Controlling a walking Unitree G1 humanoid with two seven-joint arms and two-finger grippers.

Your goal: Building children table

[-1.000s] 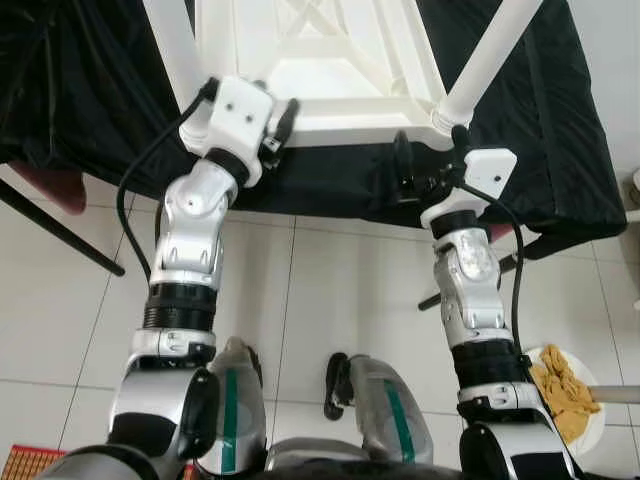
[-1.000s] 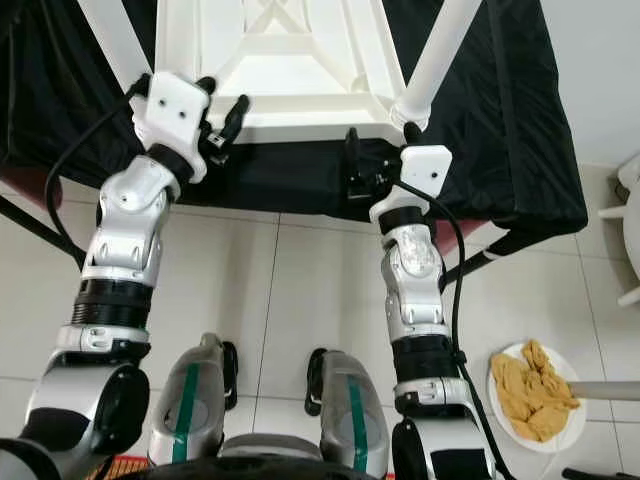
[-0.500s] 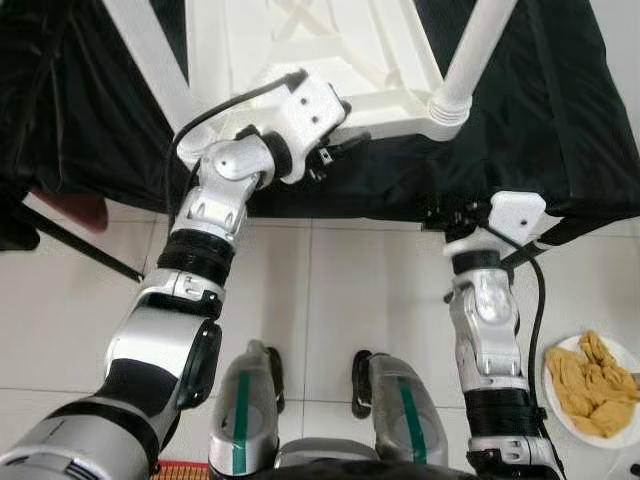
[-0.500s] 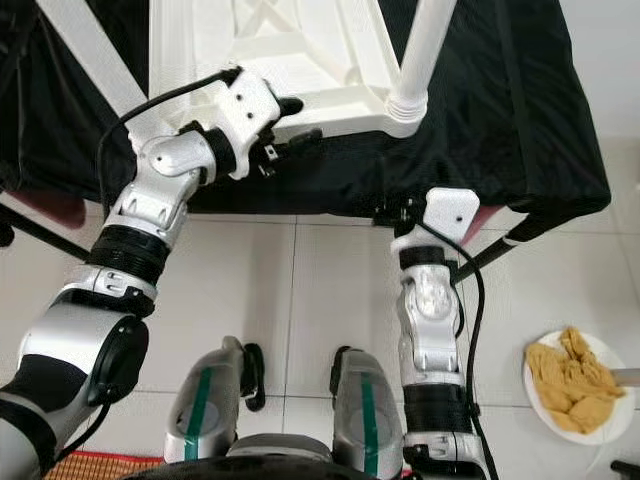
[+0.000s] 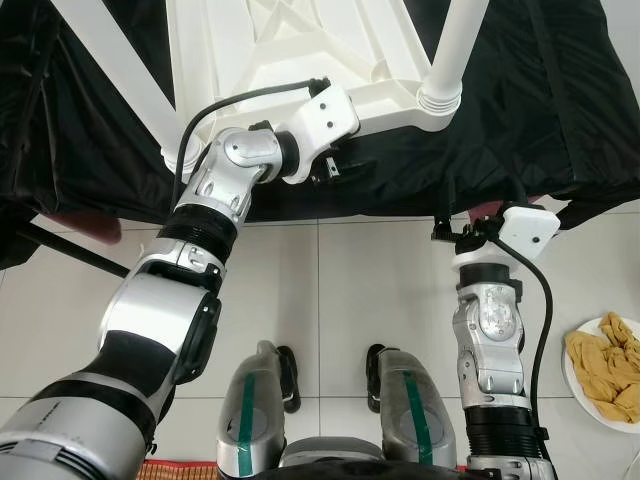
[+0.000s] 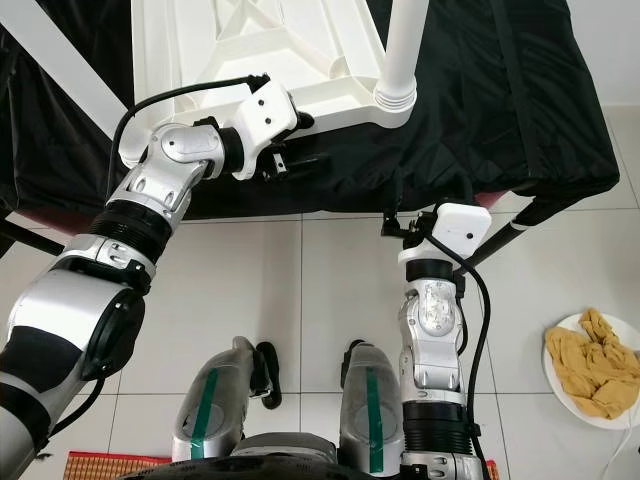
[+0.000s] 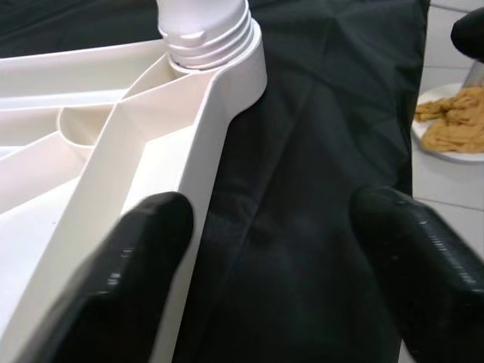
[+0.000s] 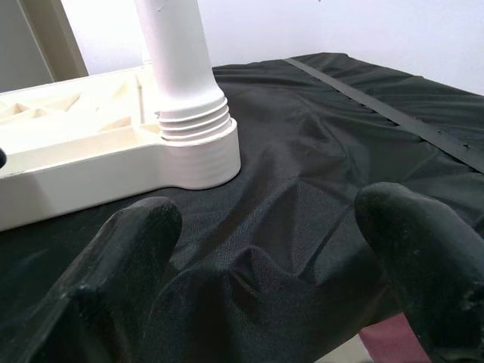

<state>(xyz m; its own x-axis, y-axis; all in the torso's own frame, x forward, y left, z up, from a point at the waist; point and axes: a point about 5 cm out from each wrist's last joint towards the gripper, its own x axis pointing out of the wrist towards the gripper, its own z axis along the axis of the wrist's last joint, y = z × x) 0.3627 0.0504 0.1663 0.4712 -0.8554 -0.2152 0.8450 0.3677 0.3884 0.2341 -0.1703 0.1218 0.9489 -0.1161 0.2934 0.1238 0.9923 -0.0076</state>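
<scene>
Plastic children table [image 5: 300,60], white and turned upside down, lies on a black cloth [image 5: 560,110] that covers a bigger table. Its ribbed underside faces up, and a white leg [image 5: 455,45] stands screwed into the threaded corner socket [image 5: 438,98] closest to the robot's right side. Another leg [image 5: 115,70] slants up on the left.

The left arm is bent at the elbow and reaches across to the right, so the left gripper [image 7: 265,280] is at the near edge of the table frame. Its fingers [image 7: 132,265] are spread wide and hold nothing; one finger is just beside the white rim.

The right arm stands nearly vertical below the cloth edge. The right gripper [image 8: 272,272] is also wide open and empty, pointing at the socket from some way back.

On the tiled floor [image 5: 380,290], a white plate [image 5: 585,375] with yellow cloth [image 5: 610,360] lies to the right.
</scene>
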